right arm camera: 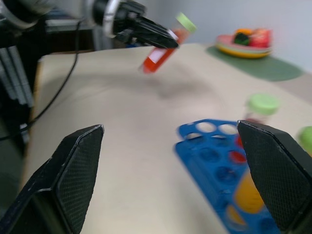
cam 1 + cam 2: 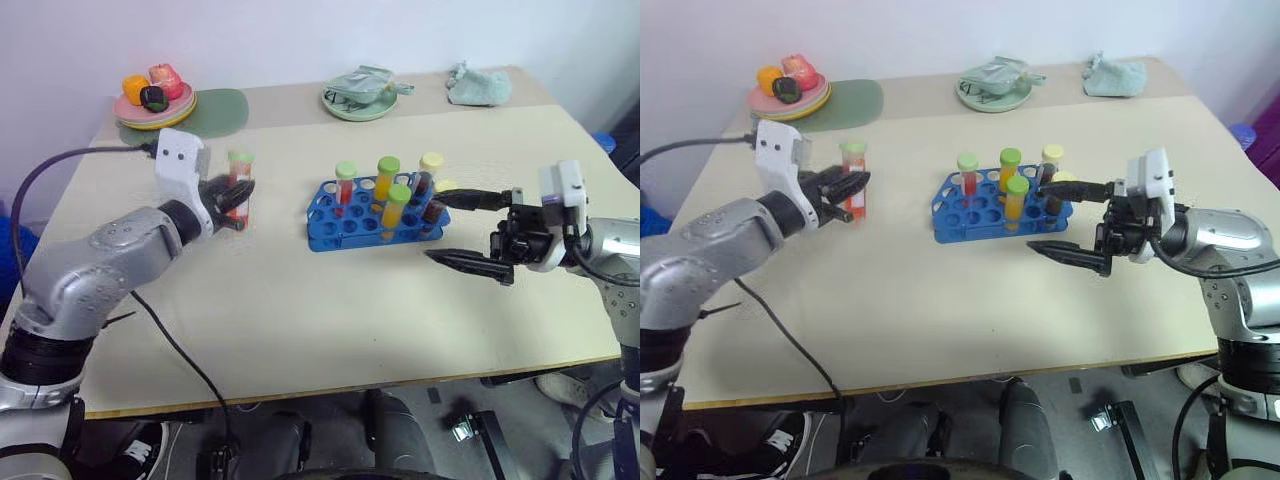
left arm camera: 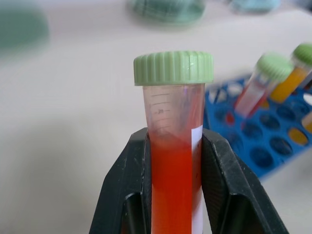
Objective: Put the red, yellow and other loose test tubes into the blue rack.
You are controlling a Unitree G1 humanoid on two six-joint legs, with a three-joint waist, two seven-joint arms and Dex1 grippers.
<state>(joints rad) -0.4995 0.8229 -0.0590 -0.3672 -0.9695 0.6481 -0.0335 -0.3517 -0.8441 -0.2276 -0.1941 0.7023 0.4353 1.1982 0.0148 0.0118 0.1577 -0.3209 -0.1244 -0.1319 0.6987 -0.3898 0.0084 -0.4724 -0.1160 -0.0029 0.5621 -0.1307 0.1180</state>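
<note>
While gripped, red tube (image 2: 239, 186) upright, cap up.

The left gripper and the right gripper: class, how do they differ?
The left gripper is shut on a red test tube, lifted above the table; the right gripper is open and empty. The left is away from the blue rack; the right is beside it. Both have black fingers.

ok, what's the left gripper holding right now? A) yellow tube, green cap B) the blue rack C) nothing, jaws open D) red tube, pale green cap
D: the left gripper is clamped on the red tube with its pale green cap, lifted clear of the table.
</note>
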